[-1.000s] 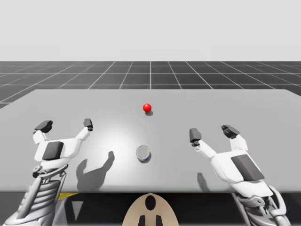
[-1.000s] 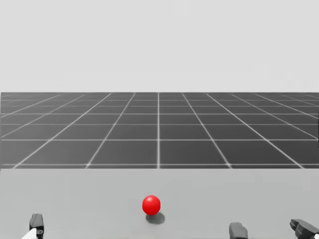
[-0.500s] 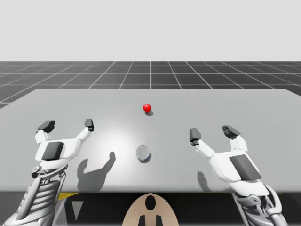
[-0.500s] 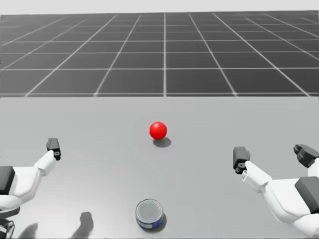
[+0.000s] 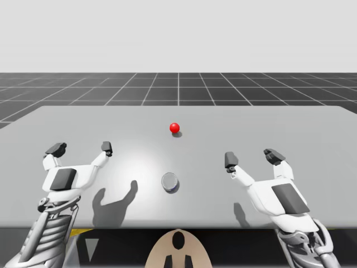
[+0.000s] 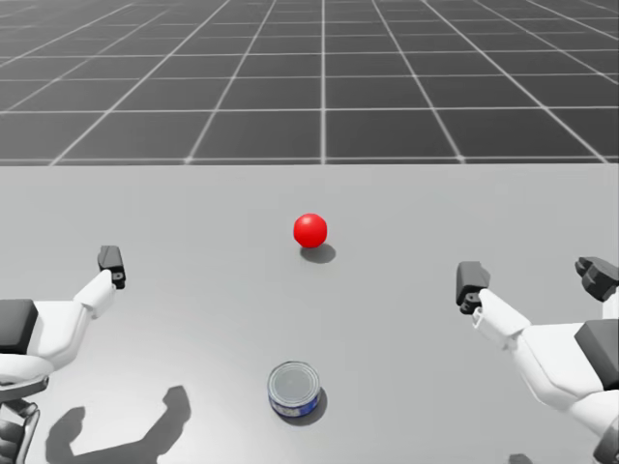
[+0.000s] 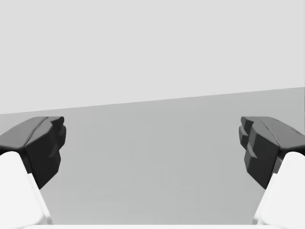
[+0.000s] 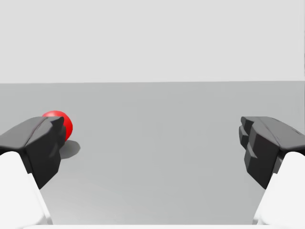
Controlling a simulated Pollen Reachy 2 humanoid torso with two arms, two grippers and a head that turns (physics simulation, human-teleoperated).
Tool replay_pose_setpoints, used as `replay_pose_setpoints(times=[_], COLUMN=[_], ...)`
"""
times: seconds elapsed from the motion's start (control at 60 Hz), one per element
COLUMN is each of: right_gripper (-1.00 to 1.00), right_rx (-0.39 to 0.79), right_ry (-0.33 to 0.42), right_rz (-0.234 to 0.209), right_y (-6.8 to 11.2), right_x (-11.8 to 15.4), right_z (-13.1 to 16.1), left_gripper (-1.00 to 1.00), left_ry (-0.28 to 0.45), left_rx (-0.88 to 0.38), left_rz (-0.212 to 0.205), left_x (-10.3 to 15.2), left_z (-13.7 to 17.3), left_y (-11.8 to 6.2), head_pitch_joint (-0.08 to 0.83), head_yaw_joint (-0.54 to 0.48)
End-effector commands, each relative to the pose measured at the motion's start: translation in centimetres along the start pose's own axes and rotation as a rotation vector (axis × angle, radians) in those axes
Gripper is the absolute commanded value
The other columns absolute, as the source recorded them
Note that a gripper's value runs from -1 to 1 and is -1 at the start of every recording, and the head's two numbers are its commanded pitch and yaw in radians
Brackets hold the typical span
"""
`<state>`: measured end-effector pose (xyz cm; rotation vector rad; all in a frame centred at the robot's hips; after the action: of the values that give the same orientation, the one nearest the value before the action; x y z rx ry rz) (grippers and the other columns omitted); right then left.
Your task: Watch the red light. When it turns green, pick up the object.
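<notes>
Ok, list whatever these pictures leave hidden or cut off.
Red light: right wrist view, partly behind a finger of the right gripper.
Left gripper: head view, outer finger cut off by the edge.
Short blue can: high and head views, its silver lid hides most of the side.

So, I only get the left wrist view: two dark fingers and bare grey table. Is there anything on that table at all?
Observer: Yes, a small can stands upright, about midway across the table.
Operator: Anything else?
Observer: A round light sits farther back than the can, and it is red.
Operator: What about the other tool?
Observer: The right tool is open and holds nothing.
</notes>
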<state>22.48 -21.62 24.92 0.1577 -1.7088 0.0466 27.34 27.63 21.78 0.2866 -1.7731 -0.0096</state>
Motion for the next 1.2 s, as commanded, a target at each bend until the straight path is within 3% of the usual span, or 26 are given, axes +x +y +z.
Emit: replay_pose_setpoints(times=[0.017, 1.2], right_gripper=[-1.00, -1.00], right_rx=[-0.007, -0.015], right_ry=[-0.002, -0.005], right_rz=[-0.013, -0.002], right_y=[0.24, 0.20], right_x=[-0.12, -0.22], right_z=[0.03, -0.04], left_gripper=[-1.00, -1.00], left_ry=[0.001, 0.004], left_rx=[-0.003, -0.006], left_rz=[0.002, 0.000], left_x=[0.04, 0.04], left_z=[0.06, 0.07], left_y=[-0.07, -0.11], head_pitch_joint=[0.452, 0.456], head_yaw_joint=[0.03, 0.03])
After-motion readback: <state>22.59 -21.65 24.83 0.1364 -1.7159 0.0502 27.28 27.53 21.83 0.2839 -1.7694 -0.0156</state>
